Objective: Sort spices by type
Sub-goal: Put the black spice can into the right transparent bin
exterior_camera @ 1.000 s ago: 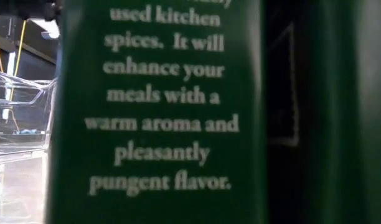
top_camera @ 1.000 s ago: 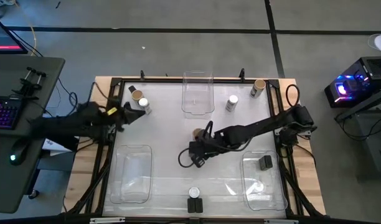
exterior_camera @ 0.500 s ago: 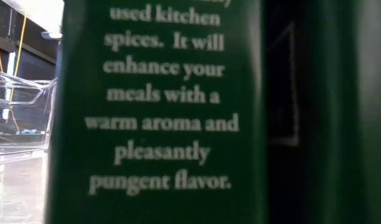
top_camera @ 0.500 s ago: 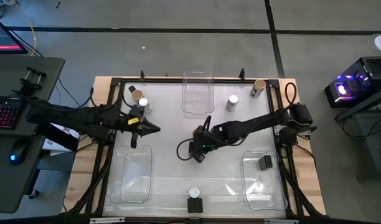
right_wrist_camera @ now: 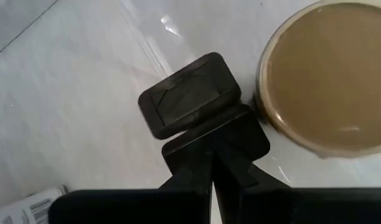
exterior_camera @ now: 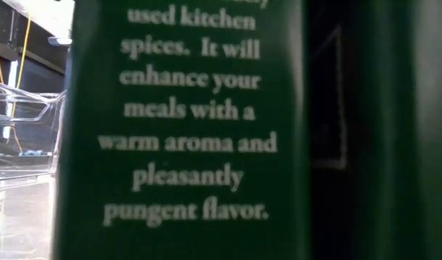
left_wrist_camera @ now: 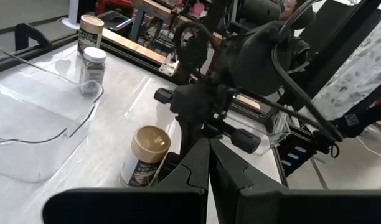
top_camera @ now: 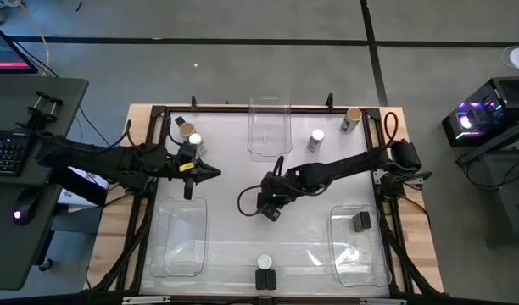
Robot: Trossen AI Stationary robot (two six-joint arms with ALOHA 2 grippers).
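Observation:
My right gripper (top_camera: 268,208) is shut and points down at mid-table. In its wrist view its tip (right_wrist_camera: 213,148) ends at a small black box (right_wrist_camera: 189,102) standing next to a tan-lidded jar (right_wrist_camera: 327,74). The left wrist view shows that same jar (left_wrist_camera: 148,149) upright under the right arm. My left gripper (top_camera: 210,174) is shut, holds nothing and hovers level left of centre. More spices stand far left (top_camera: 190,135), far right (top_camera: 316,138) (top_camera: 353,117) and at the near edge (top_camera: 264,263). My right gripper's shut fingertips (right_wrist_camera: 206,140) come slanting down from above to the near edge of the black box's top (right_wrist_camera: 193,123). I cannot tell whether they touch it. The box stands upright on the table.
Clear plastic bins sit far centre (top_camera: 270,127), near left (top_camera: 179,241) and near right (top_camera: 359,250); the last holds a black box (top_camera: 361,222). A green spice box (exterior_camera: 185,130) stands right before the low camera and blocks that view. Cables loop beside the right gripper (top_camera: 244,203).
My left gripper has swung out from the table's left edge toward the centre and now stands level, still shut. My right arm has shifted a little over the tan-lidded jar, which the high view showed clear of it a second ago.

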